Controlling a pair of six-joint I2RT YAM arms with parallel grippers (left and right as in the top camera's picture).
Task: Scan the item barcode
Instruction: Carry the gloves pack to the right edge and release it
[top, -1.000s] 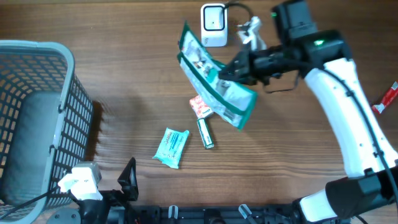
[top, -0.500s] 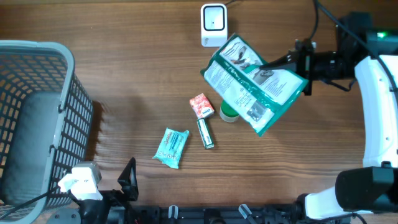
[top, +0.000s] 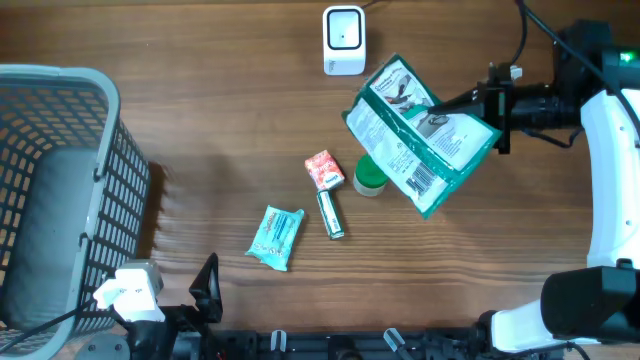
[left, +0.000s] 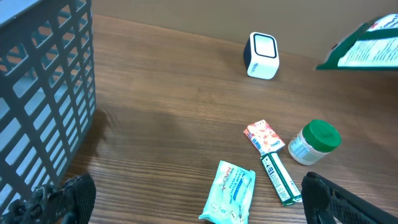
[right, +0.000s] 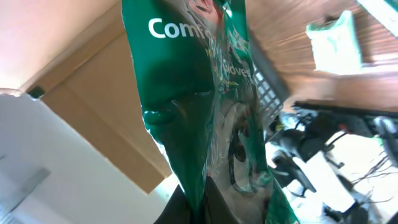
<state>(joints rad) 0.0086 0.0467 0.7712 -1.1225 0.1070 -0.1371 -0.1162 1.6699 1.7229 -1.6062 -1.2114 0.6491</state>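
Note:
My right gripper is shut on the right edge of a green and white bag and holds it flat above the table. The bag's printed back faces up, and a barcode shows near its lower corner. The white scanner stands at the table's far edge, up and left of the bag. In the right wrist view the green bag fills the middle of the frame, pinched at my right gripper. My left gripper is open at the near edge, holding nothing. The bag's edge shows top right there.
A grey basket takes up the left side. Under and left of the bag lie a green-lidded jar, a small red pack, a green stick pack and a light-blue wipes pack.
The right arm swung the bag from beside the scanner to the right and turned it flat, printed side up. In the last half second it drifted slightly further right. The left arm stayed still.

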